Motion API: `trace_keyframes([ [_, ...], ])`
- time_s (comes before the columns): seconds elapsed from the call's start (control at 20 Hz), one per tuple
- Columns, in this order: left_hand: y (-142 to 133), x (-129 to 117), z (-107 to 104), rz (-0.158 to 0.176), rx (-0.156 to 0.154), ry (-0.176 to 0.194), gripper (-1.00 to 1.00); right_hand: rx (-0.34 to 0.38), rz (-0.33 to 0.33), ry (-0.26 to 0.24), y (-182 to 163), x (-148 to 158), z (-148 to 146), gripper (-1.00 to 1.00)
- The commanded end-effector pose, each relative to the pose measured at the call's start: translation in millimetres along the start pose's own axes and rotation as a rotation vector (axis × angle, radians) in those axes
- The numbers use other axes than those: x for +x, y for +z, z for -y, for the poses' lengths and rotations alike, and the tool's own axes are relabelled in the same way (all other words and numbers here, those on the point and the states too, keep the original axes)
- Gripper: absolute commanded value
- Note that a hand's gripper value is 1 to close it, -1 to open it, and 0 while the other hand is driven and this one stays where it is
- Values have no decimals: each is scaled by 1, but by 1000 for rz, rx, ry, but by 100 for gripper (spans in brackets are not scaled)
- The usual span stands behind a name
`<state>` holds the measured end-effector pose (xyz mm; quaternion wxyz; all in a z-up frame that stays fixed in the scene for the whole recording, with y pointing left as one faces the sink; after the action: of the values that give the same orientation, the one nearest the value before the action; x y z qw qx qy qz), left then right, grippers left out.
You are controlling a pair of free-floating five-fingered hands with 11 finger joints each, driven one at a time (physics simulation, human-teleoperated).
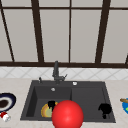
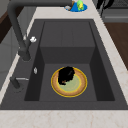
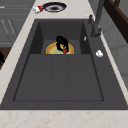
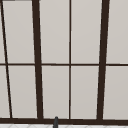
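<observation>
The window (image 4: 70, 62) stands well behind both hands, above the dark sink (image 1: 87, 100) the left one hangs in. A red ball (image 1: 67, 115) sits just right of the left hand (image 1: 51, 104), in front of it. Under that hand lies a yellow plate (image 2: 75, 86) on the basin floor; the hand looks curled down onto it, fingers bent at its surface, though I can't tell whether it grips. The right hand (image 1: 105, 109) hovers in front of the counter, fingers curled, holding nothing. The tap (image 1: 56, 72) rises behind the left hand.
</observation>
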<state>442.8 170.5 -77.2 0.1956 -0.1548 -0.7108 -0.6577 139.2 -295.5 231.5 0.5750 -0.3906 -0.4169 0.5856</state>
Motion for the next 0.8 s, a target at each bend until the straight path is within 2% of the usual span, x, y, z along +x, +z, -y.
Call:
trace_keyframes([
  [0.0, -7, 5, 14, -12, -24, -20, 100, 0, 0, 0, 0, 0, 0, 0],
  [0.25, -8, 7, 13, -29, -12, -109, 100, 0, 0, 0, 0, 0, 0, 0],
  [0.35, -6, 9, 10, -10, -6, -128, 100, 0, 0, 0, 0, 0, 0, 0],
  [0.45, -5, 8, 6, -5, 10, -128, 100, 0, 0, 0, 0, 0, 0, 0],
  [0.65, 3, 13, -22, -5, 15, -126, 100, 0, 0, 0, 0, 0, 0, 0],
  [0.75, 9, 16, -33, -9, 17, -110, 100, 0, 0, 0, 0, 0, 0, 0],
])
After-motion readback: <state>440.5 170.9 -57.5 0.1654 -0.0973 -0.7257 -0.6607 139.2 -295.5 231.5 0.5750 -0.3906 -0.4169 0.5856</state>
